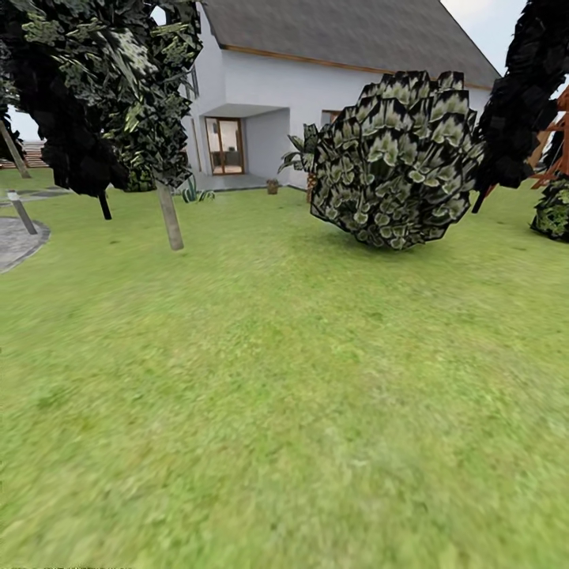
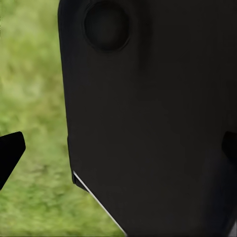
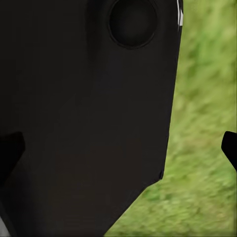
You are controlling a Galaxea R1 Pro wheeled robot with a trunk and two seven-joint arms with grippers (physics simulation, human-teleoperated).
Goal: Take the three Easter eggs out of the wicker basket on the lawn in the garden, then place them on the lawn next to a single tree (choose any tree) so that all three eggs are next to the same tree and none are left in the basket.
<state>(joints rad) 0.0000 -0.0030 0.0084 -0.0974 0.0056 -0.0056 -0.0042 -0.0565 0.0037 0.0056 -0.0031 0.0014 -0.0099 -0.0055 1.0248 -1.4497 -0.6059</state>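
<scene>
Grass fills most of the head view: the lawn (image 1: 284, 395) runs wide and flat from the near edge up to a white house (image 1: 316, 87) with a dark roof and a glazed door (image 1: 225, 146). On the left of that view stands a tree (image 1: 169, 215) with a pale, straight, slightly leaning trunk and dark angular leaves mottled green and white hanging over it. A second, thinner trunk (image 1: 104, 207) stands just behind and to the left of it. Further left, a patch of grey paving (image 1: 17, 241) touches the grass edge, with a short post (image 1: 22, 213) on it. Right of centre sits a big round bush (image 1: 395, 158) of pale-green and dark leaf panels, resting on the grass in front of the house. A tall black shrub (image 1: 525, 95) rises at the right edge, with a smaller leafy bush (image 1: 555, 209) low beside it. A small brown pot-like thing (image 1: 273, 186) stands near the house wall — too small to make out.

In the left wrist view, a broad black body of the robot (image 2: 148, 128) covers most of the frame, with blurred grass (image 2: 34, 98) beside it. The left pincer (image 2: 118, 148) shows only its two dark fingertips (image 2: 11, 150) at opposite edges of the frame — spread wide, with nothing seen between them but the black body. The right wrist view is alike: black body (image 3: 84, 128), grass (image 3: 202, 123), and the right pincer (image 3: 118, 148) with its fingertips (image 3: 10, 150) far apart, pinching nothing.
</scene>
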